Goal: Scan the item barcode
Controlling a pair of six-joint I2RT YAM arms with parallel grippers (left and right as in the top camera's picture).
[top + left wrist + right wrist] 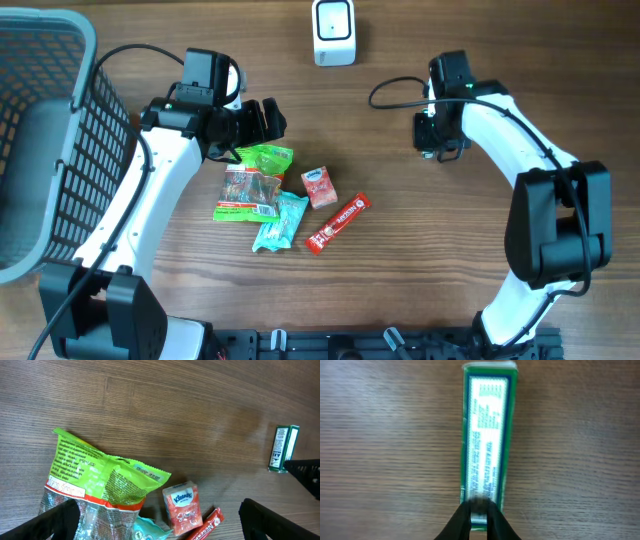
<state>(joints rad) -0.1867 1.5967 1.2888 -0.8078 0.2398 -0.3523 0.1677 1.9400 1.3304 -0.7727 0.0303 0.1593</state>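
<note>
1 basket (40,150) sits at the left edge of the table (430,290). Its grey floor shows thru the bars. 1 white scanner (333,32) stands at the top middle, well apart from the rest.

In the middle is a heap, looks like 4 things, close together:
- 1 green bag (266,158)
- 1 blue-green packet (280,222)
- 1 small tissue pack (319,186)
- 1 red bar (338,222)

1 green box (487,435) is off to the right, well apart from the heap, down by the wood. Can't tell if it's lifted.

There are 2 arms. The right gripper (477,512) has its fingers pulled in tight on the near short end of the green box. The left gripper (159,505) hangs over the green bag w/ its fingers spread very wide. It has hold of nothing.
</note>
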